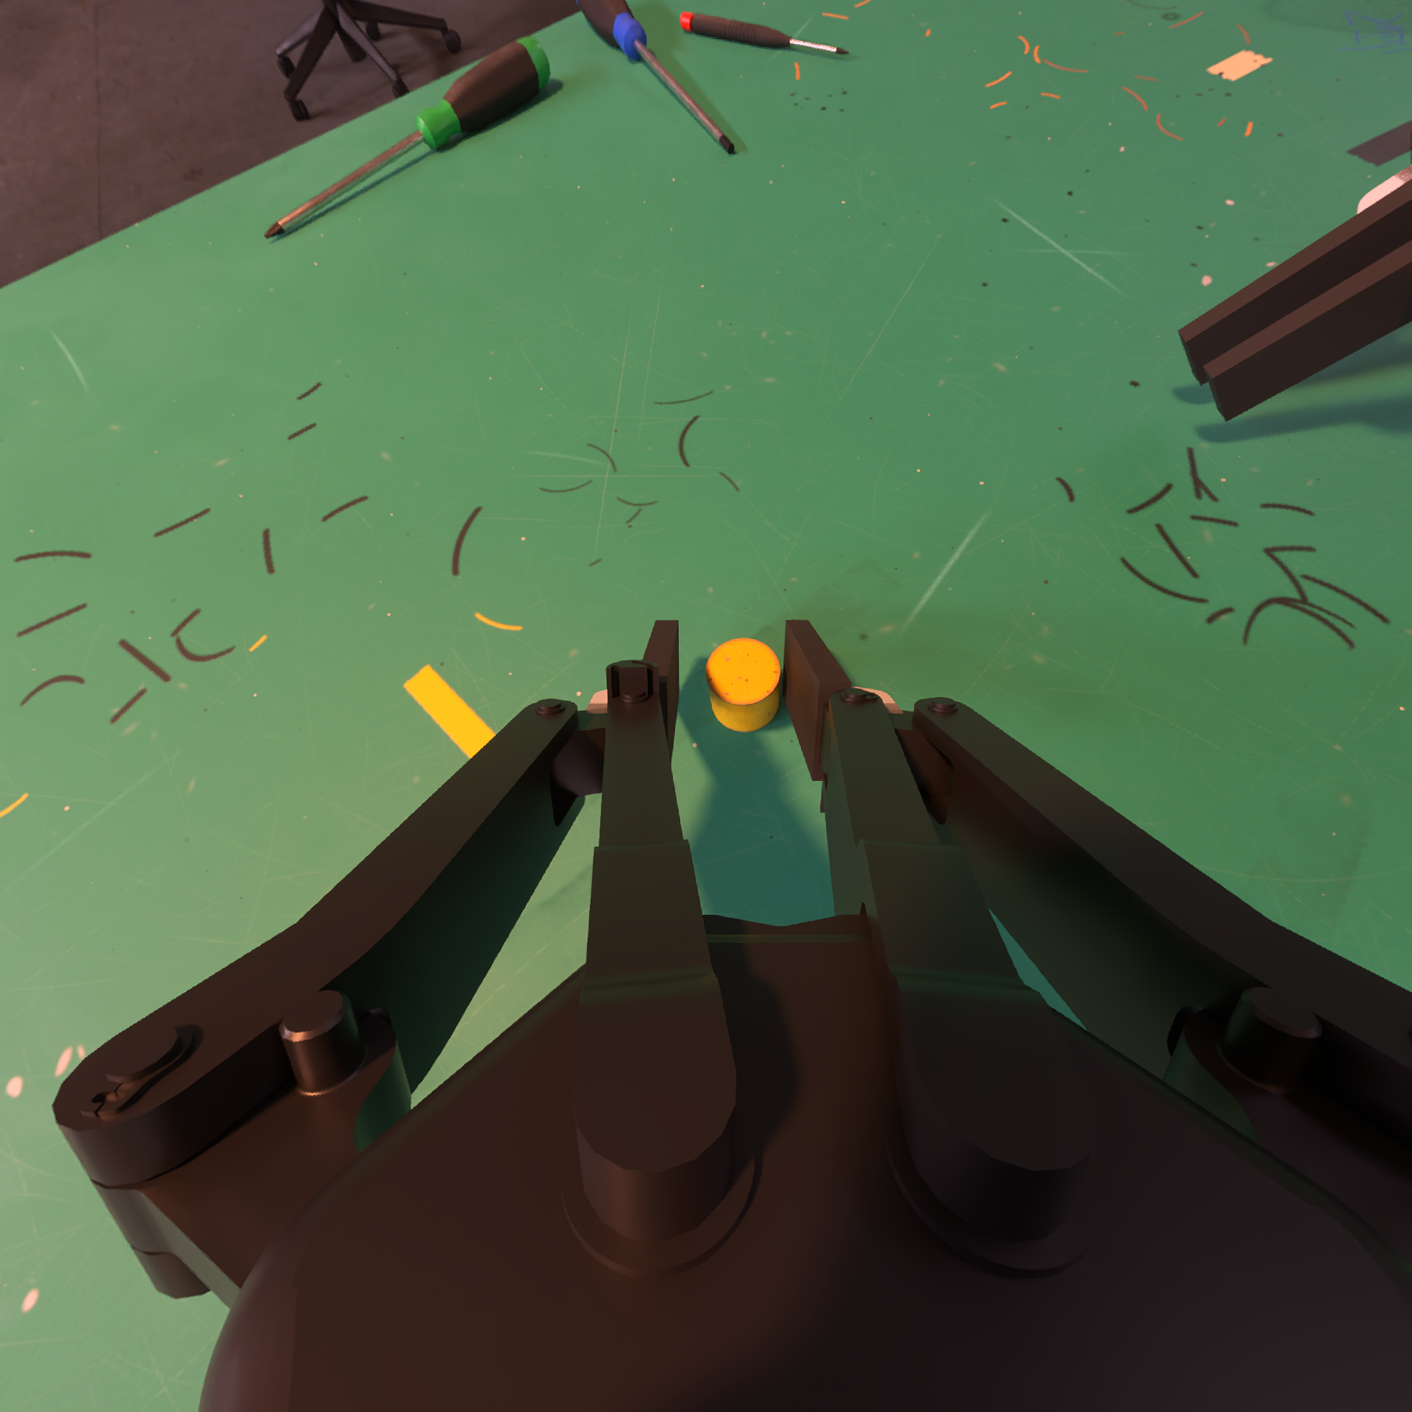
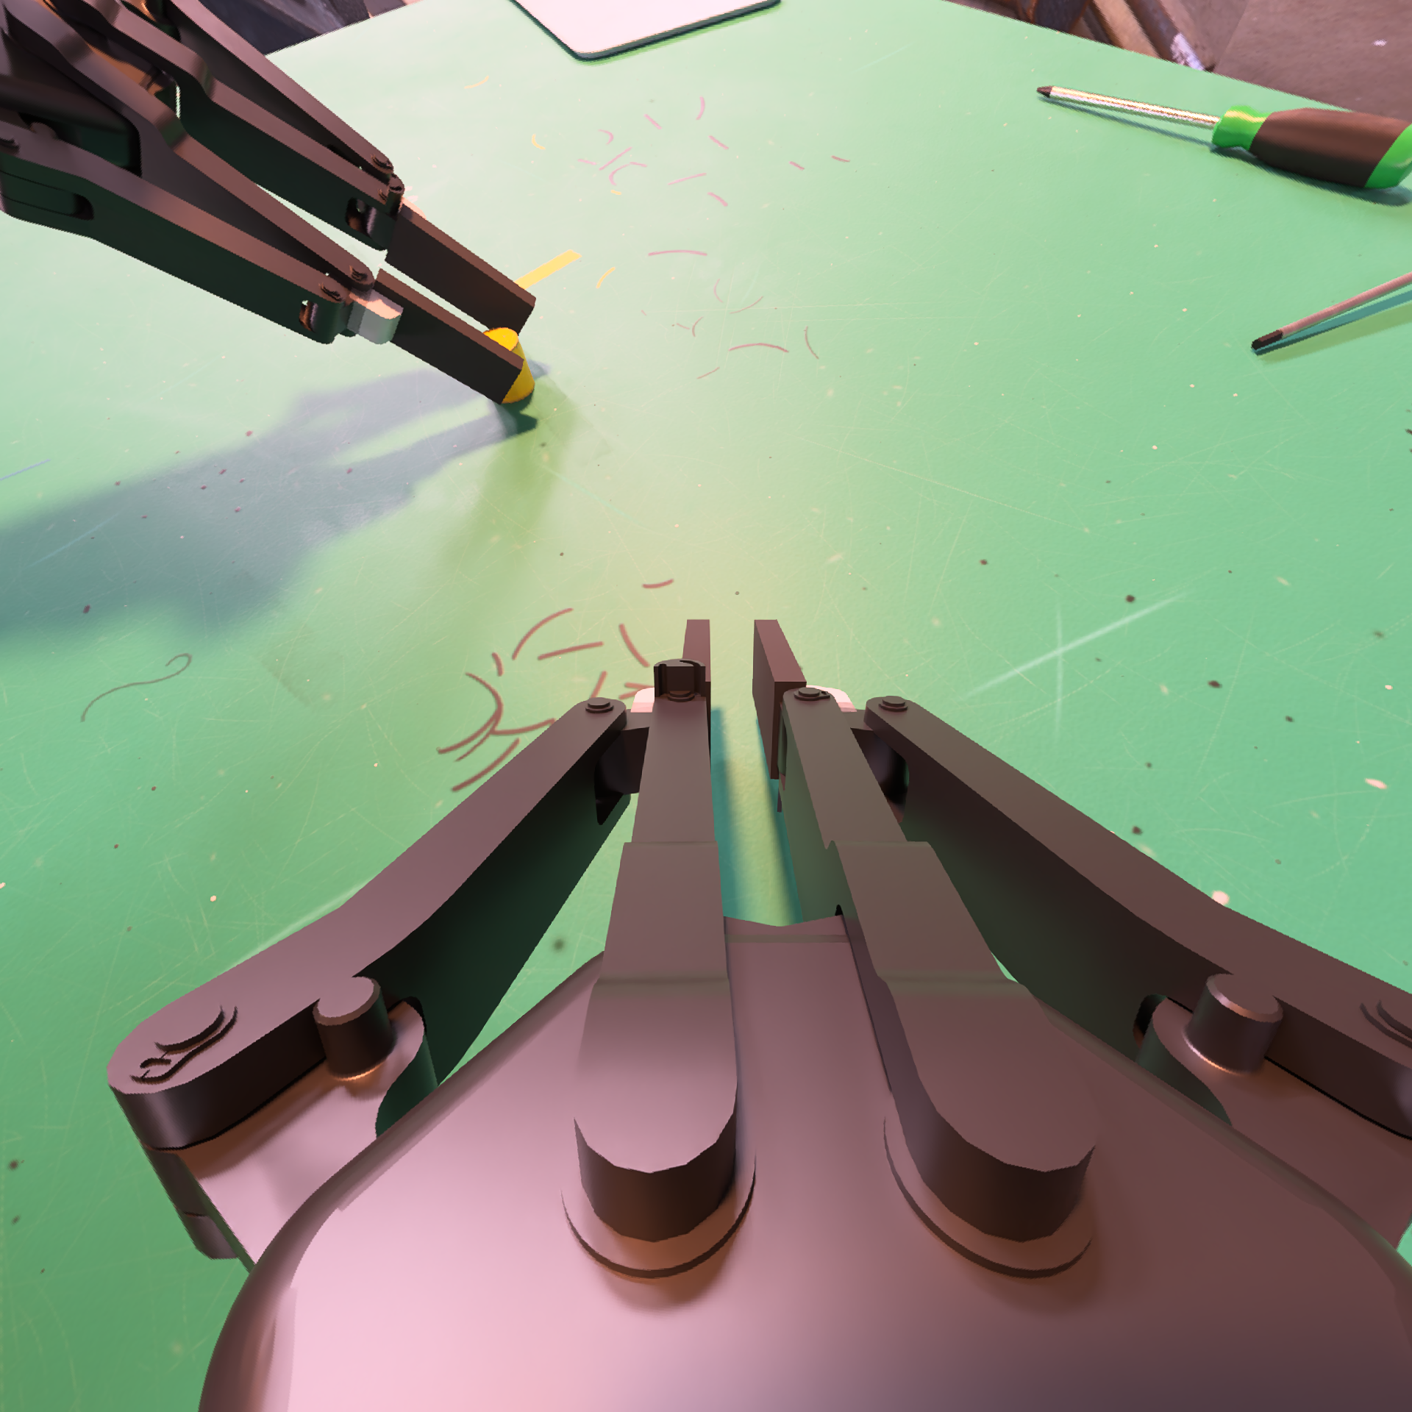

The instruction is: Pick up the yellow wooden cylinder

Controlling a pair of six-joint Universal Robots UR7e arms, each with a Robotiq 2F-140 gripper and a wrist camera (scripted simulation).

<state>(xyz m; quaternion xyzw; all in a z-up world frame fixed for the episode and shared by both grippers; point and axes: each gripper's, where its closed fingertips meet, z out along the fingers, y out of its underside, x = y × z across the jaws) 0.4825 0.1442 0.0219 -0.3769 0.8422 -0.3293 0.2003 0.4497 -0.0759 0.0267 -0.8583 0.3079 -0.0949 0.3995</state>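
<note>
My left end effector [image 1: 732, 672] straddles the cylinder [image 1: 743, 682] on the table [image 1: 764, 344], fingers parted with small gaps, ready to clamp; right end effector [image 2: 731, 649] idles, nearly closed, empty.

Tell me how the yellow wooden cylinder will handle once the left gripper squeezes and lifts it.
The yellow wooden cylinder looks stiff and probably light. Standing on its flat end between the left gripper pads, it seems squat, unlikely to tip. Curved sides may slip or twist; laid sideways, it would likely roll.
</note>
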